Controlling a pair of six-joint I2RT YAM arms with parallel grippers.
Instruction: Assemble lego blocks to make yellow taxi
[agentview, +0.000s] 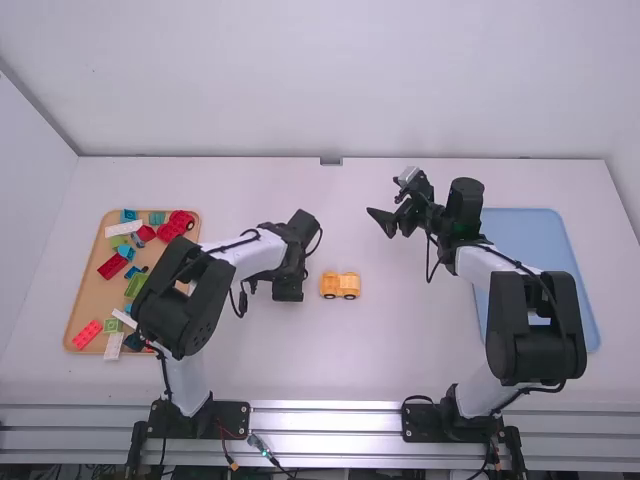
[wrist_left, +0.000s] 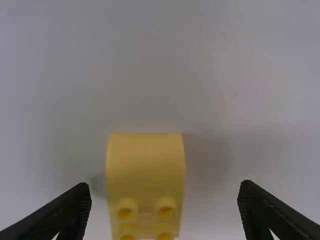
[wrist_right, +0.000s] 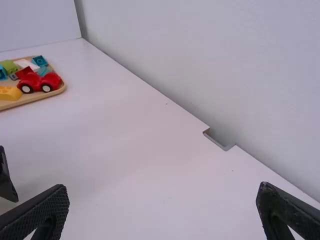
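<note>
The yellow block piece (agentview: 340, 285) sits on the white table, near the middle. Just left of it, my left gripper (agentview: 288, 292) hangs low over the table. From the left wrist, the open left gripper (wrist_left: 165, 186) has a yellow block (wrist_left: 145, 165) with a rounded end and studs showing between its fingers, not gripped. Farther up the table, my right gripper (agentview: 386, 198) is raised and angled to the left. In its wrist view the right gripper (wrist_right: 162, 187) stands open and holds nothing.
A wooden tray (agentview: 75, 320) of mixed blocks lies at the left, partly under the left arm. In the right wrist view, a red car (wrist_right: 39, 82) and a yellow block (wrist_right: 9, 93) rest on it. A blue tray (agentview: 535, 235) lies beneath the right arm.
</note>
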